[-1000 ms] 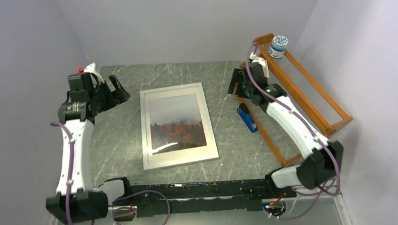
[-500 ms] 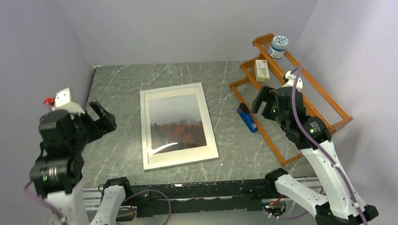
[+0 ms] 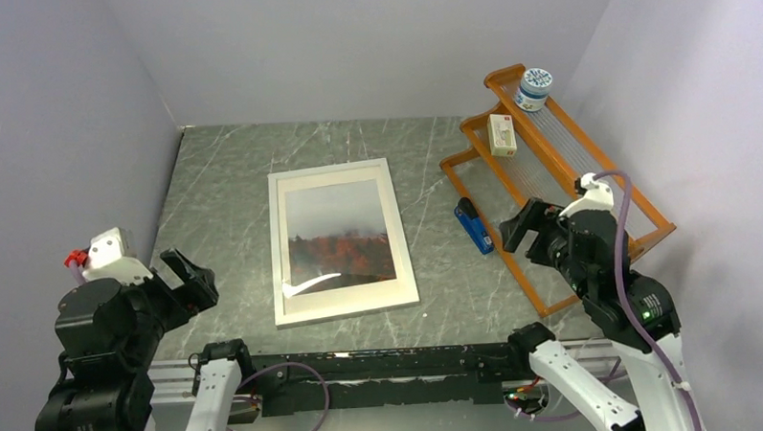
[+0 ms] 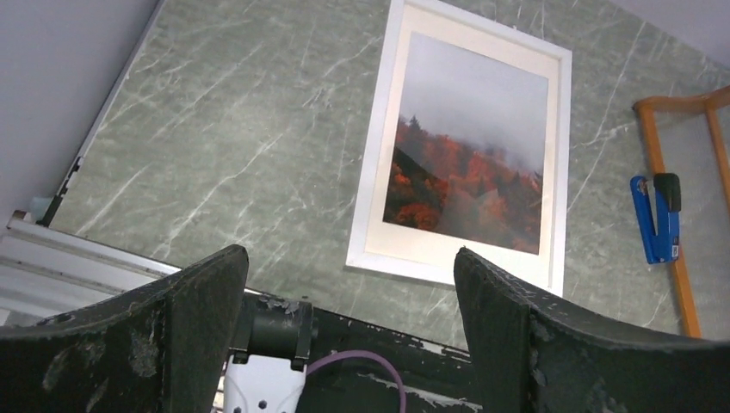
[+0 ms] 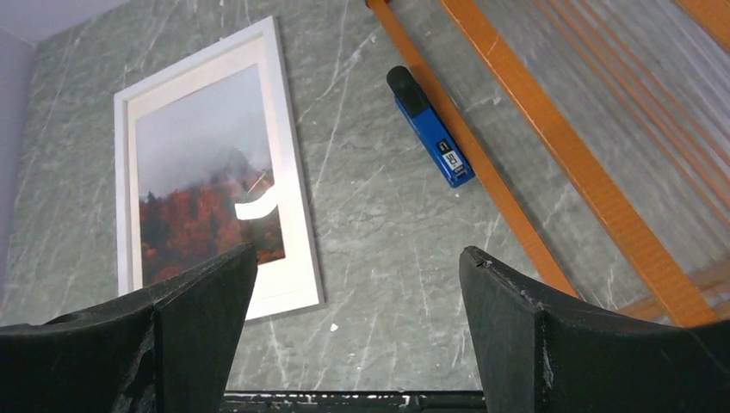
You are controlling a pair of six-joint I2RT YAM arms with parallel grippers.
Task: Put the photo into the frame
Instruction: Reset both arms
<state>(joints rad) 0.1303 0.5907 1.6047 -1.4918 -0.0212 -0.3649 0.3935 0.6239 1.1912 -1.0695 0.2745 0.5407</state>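
Note:
The frame (image 3: 275,248) lies flat in the middle of the table, thin pale rim all round. The photo (image 3: 340,231) sits inside it face up, misty grey over red-orange trees, with a wide white border. My left gripper (image 3: 190,277) hangs open and empty at the near left, off the frame's lower left corner. My right gripper (image 3: 531,225) is open and empty at the near right, raised beside the rack. The left wrist view shows the frame (image 4: 564,172) and photo (image 4: 469,146) beyond the left gripper (image 4: 349,258). In the right wrist view, frame (image 5: 293,172) and photo (image 5: 207,189) lie left of the right gripper (image 5: 359,251).
An orange wooden rack (image 3: 568,171) runs along the right side, holding a small box (image 3: 501,135) and a white jar (image 3: 533,88). A blue stapler (image 3: 474,227) lies on the table between the frame and the rack. Walls close in left, back and right.
Both arms have pulled back from the far half of the table toward the near edge and risen. The right gripper left the rack, uncovering the small box, and opened wider.

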